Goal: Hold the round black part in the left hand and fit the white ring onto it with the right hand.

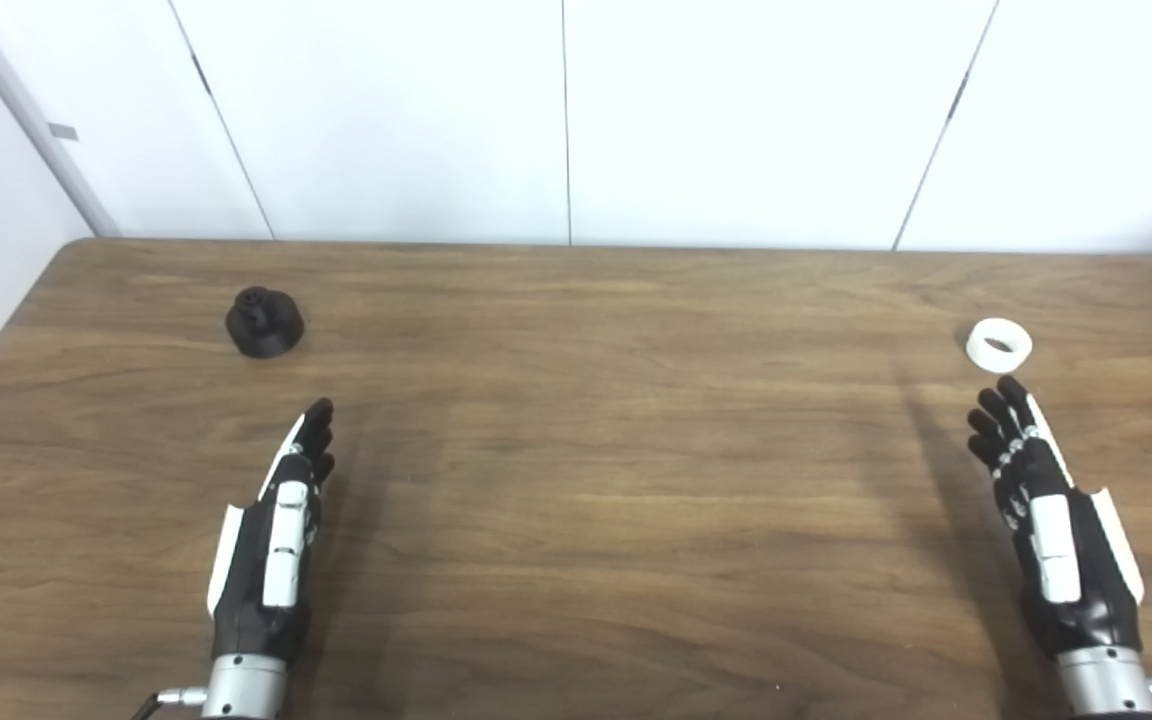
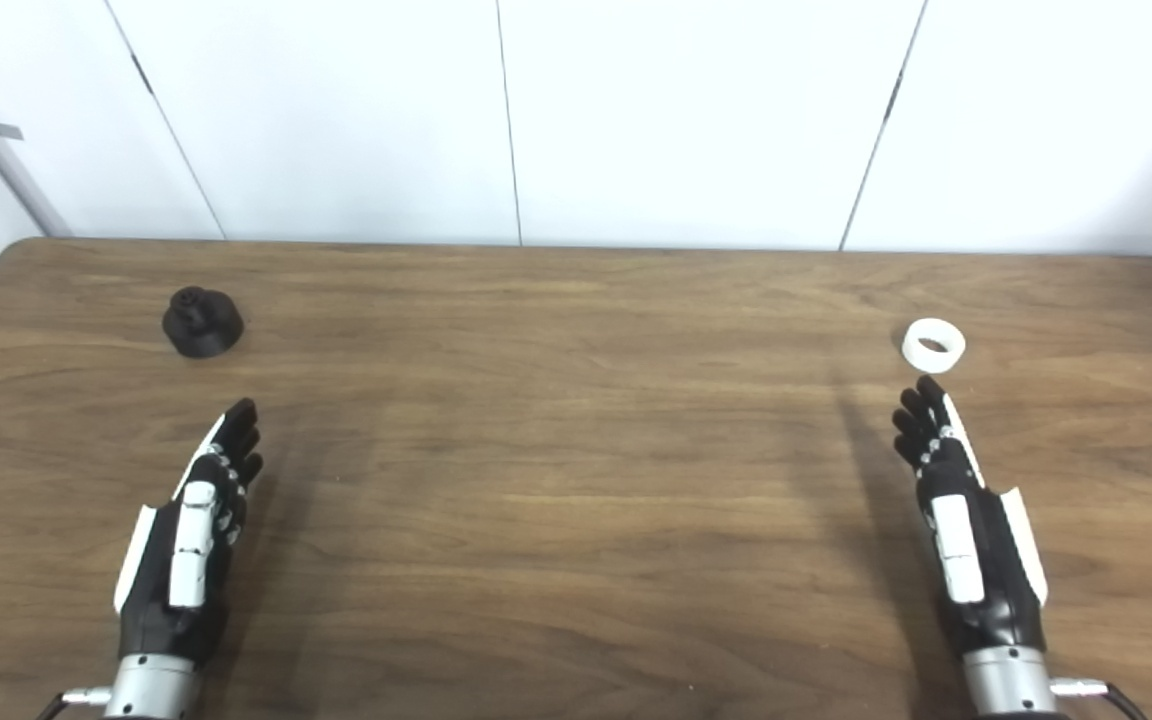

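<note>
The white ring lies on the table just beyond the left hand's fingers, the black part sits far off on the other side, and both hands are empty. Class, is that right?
One detail is wrong: the white ring lies just beyond the right hand, not the left hand. The left eye view shows it. The black part does sit far off on the other side of the table, and both hands are empty.
</note>
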